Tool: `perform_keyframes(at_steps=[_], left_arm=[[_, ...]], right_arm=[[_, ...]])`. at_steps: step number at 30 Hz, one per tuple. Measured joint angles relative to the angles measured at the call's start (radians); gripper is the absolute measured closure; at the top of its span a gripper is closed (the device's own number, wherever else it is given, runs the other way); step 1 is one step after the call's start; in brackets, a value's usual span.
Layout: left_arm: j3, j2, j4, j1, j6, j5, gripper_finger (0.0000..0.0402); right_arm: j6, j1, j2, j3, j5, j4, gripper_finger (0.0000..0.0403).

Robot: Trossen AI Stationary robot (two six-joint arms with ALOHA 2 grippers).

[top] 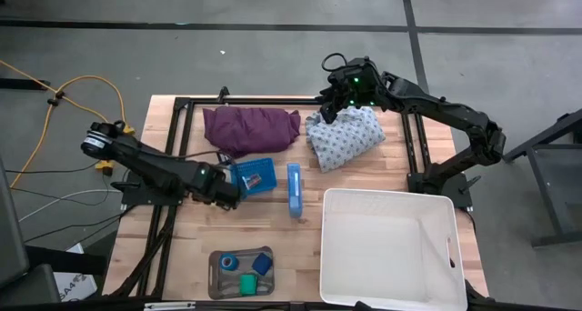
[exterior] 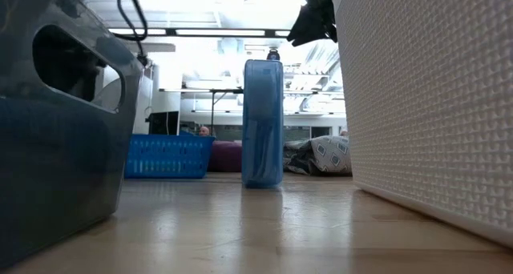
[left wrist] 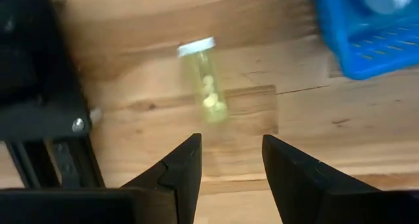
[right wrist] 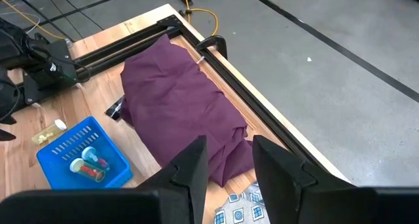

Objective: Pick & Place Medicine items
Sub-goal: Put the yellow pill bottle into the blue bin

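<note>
A pale yellow vial (left wrist: 204, 80) with a white cap lies on its side on the wood, just beyond my open left gripper (left wrist: 230, 142), beside the blue basket (top: 255, 175). The right wrist view shows that vial (right wrist: 47, 133) too, and more vials in the basket (right wrist: 85, 164). A grey tray (top: 218, 284) near the table's near edge holds a blue roll (top: 228, 262), a small blue block (top: 263, 263) and a green block (top: 247, 282). My right gripper (right wrist: 228, 145) hangs open over the patterned cloth (right wrist: 177, 99), at the table's far side (top: 329, 114).
A tall blue box (top: 294, 188) stands upright right of the basket. A large white bin (top: 436, 211) fills the near right corner. A patterned cloth (top: 346, 136) lies by the purple one at the far edge. Black frame rails (left wrist: 39, 106) run close to the vial.
</note>
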Motion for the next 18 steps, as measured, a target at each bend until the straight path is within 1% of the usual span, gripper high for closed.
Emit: perform_keyframes(at_steps=[4, 7, 18], left_arm=[[0.0, 0.03, 0.001, -0.042, -0.1, 0.001, 0.025], [0.0, 0.042, 0.0, -0.053, -0.154, 0.008, 0.025], [0.0, 0.042, 0.0, -0.053, -0.216, 0.01, 0.025]], right_arm=[[0.0, 0.0, 0.0, 0.0, 0.0, 0.006, 0.0293], [0.0, 0.0, 0.0, 0.0, 0.0, 0.006, 0.0293], [0.0, 0.0, 0.0, 0.0, 0.0, 0.009, 0.0293]])
